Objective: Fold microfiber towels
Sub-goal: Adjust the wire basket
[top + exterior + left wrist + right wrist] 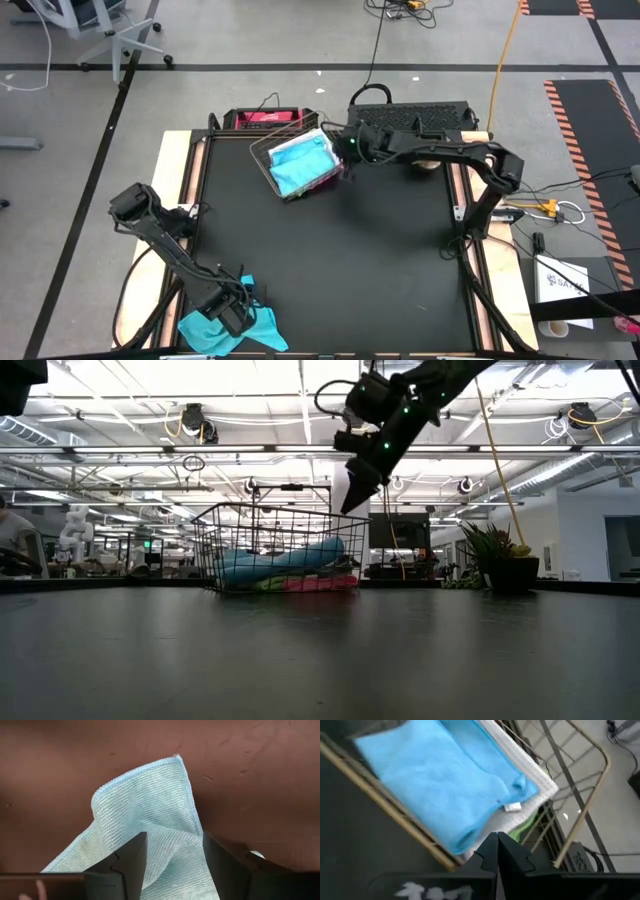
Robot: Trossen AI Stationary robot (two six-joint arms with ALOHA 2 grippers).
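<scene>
From above, my left gripper (228, 312) sits at the near left corner of the black table (330, 260), low over a crumpled turquoise towel (205, 333) that spills past the table's edge. My arm covers the middle of that towel, so its full outline is lost. At the far side, my right gripper (345, 150) hangs by the right end of the copper wire basket (262, 153), where a second turquoise towel (302, 162) lies folded on top.

At table height, only the right gripper (350, 500) shows, fingers pressed together to a point and holding nothing, above the basket's (210, 550) right rim. This view reveals the stack's side: the folded turquoise towel (290, 556) over a green towel (268, 584) and a pink towel (320, 583). The near towel and most of my left arm are out of this view.

My left wrist view shows my two fingers (131, 865) spread apart with the pale turquoise cloth (145, 810) rising between them in a peaked fold on the table; whether they pinch it or merely straddle it is hard to make out.

My right wrist view looks down past closed, empty fingers (497, 857) onto the folded towel (430, 785), with a light grey towel (530, 777) edging out beneath it and a sliver of green (527, 827) below; the pink one is hidden here.
</scene>
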